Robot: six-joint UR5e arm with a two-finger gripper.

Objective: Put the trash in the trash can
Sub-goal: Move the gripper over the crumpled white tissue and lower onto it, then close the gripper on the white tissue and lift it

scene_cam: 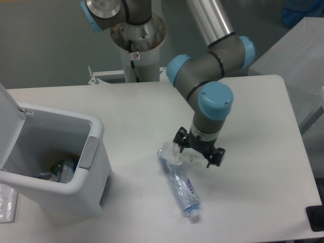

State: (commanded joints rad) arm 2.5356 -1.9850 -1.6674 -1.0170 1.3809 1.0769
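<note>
White table with bin as landmark. The bin stands at the table's left front, its lid flipped up and back on the far-left side, so the mouth is open from above. A grey latch tab sits on its right wall. Some discarded items lie at the bottom inside.

Right of the bin, across a bare strip of table, lies the bottle, crushed, clear, with a blue-purple label. It runs diagonally: its upper end points back toward the tissue, its cap end points to the table's front edge and stops short of it.

The tissue, a crumpled white wad, rests at the bottle's upper end, touching or overlapping it.

The gripper hangs directly over the tissue, partly hiding it. Its two dark fingers are spread, the left one over the middle of the wad, the right one at its right edge; whether they touch it cannot be told.

Bare surface extends right of the gripper to the table's right edge, and behind it to the arm's base column.
</note>
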